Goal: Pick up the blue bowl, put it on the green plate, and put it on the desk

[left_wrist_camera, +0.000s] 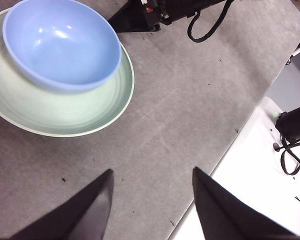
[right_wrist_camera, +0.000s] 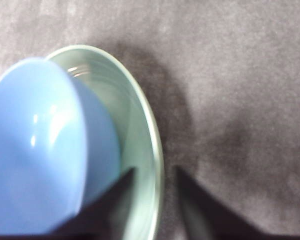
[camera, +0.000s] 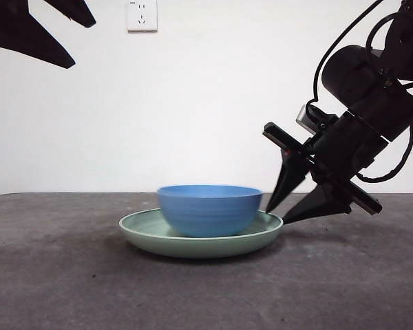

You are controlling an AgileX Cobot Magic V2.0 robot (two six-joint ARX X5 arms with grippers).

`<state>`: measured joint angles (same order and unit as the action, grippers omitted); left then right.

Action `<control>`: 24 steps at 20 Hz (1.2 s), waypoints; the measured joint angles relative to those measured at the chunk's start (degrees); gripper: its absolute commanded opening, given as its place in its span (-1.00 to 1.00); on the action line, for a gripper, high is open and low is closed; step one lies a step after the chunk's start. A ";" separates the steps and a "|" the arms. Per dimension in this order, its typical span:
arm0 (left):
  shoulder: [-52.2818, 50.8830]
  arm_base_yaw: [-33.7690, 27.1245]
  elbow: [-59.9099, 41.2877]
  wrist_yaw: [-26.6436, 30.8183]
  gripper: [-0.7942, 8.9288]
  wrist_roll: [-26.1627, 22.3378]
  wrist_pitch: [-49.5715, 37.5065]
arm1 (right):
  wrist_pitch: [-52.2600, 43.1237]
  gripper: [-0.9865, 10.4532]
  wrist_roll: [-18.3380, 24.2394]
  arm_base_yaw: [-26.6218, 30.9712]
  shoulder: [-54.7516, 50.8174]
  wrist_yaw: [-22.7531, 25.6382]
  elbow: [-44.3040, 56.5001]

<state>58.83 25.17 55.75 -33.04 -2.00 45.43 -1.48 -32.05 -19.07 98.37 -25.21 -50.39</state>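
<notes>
On the bench (camera: 55,275), the blue bowl (camera: 208,208) sits in the green plate (camera: 193,242). My right gripper (camera: 275,213) is released, straddling the plate's rim. My left gripper (left_wrist_camera: 152,200) waits, released too.

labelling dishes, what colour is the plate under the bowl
Pale sage green plate, plain, with faint rings; clearest in the left wrist view.
</notes>
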 measured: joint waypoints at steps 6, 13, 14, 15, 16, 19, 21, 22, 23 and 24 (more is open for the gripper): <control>0.00 0.00 0.00 0.02 -0.31 0.00 0.00 | 0.57 -0.42 0.11 0.00 -5.46 0.50 0.00; 0.00 0.00 0.00 0.00 -0.31 0.00 0.02 | 11.61 -0.42 7.54 0.11 -23.15 1.92 0.00; 0.00 0.00 0.00 0.00 -0.31 0.00 0.02 | 14.03 -0.42 9.31 0.07 -26.12 0.35 0.00; 0.00 0.00 0.00 0.00 -0.32 0.00 0.02 | 15.50 -0.42 10.23 0.04 -27.87 -0.85 0.00; 0.00 0.00 0.00 0.00 -0.32 0.00 0.02 | 17.62 -0.42 11.41 -0.02 -30.14 -2.56 -0.02; 0.00 0.00 0.00 0.00 -0.32 0.00 0.13 | 23.89 -0.42 14.05 -0.13 -35.30 -5.53 -0.02; 0.00 0.00 0.00 0.00 -0.32 0.00 0.26 | 28.76 -0.42 15.87 -0.48 -38.27 -6.12 -0.02; 0.00 0.00 0.00 0.00 -0.32 0.00 0.26 | 31.63 -0.42 16.94 -0.72 -39.69 -6.14 -0.02; 0.00 0.00 0.00 0.02 -0.32 0.00 0.26 | 34.21 -0.42 17.79 -0.90 -40.83 -6.16 -0.02; 0.00 0.00 0.00 0.00 -0.32 0.00 0.26 | 37.18 -0.42 18.82 -1.18 -42.03 -6.19 -0.02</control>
<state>58.83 25.17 55.75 -33.04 -2.00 45.69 35.70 -13.23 -20.25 56.34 -31.40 -50.41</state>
